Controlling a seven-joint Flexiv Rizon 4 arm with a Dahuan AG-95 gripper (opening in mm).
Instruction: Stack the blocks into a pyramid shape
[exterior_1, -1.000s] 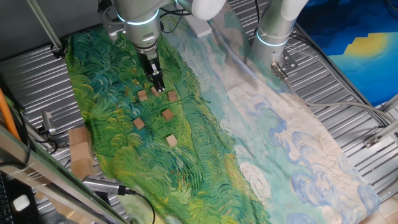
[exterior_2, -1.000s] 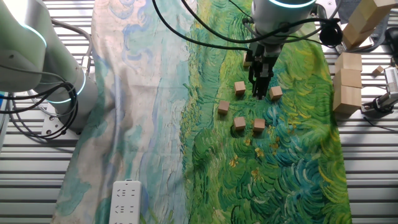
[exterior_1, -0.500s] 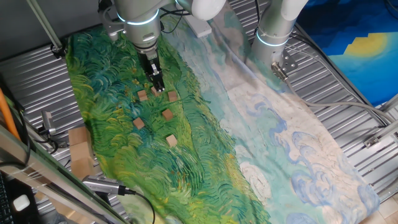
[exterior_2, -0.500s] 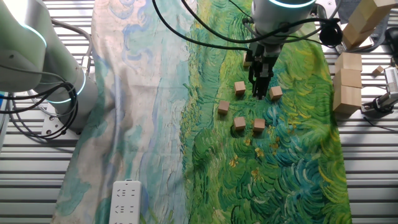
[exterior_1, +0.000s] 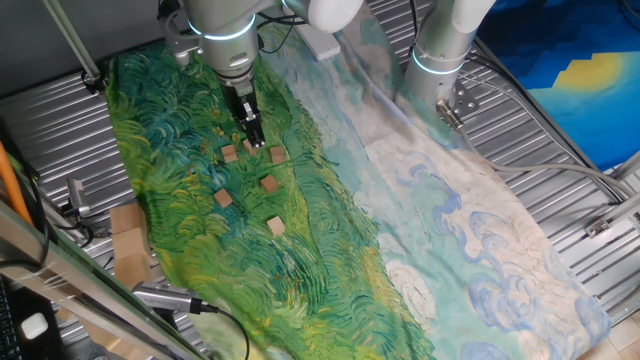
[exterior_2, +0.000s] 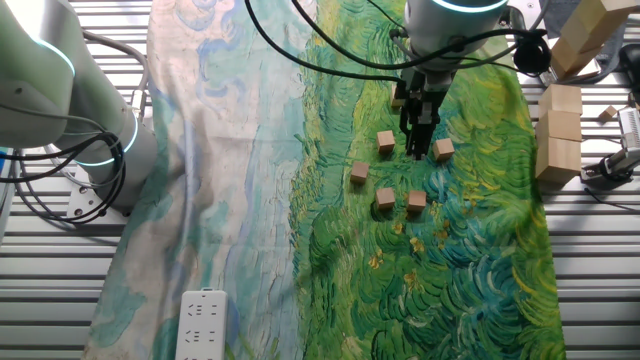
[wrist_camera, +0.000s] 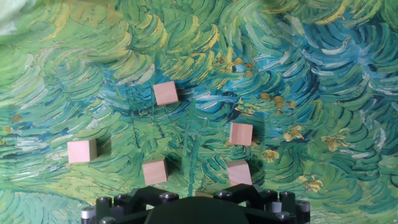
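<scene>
End effector (exterior_2: 419, 150) high over cloth (exterior_2: 470, 250) on desk, between two blocks (exterior_2: 386, 141), (exterior_2: 443, 150); open. Six blocks lie scattered, none stacked. Advice: center over one block, fingers square to faces. Far: cardboard boxes (exterior_2: 558, 140).

- A green-and-blue painted cloth (exterior_2: 300, 250) covers the bench (exterior_2: 60, 300).
- A white power strip (exterior_2: 203, 325) lies at the cloth's 7 o'clock corner.
- Tan cardboard boxes (exterior_2: 560, 140) are stacked at 3 o'clock.
</scene>
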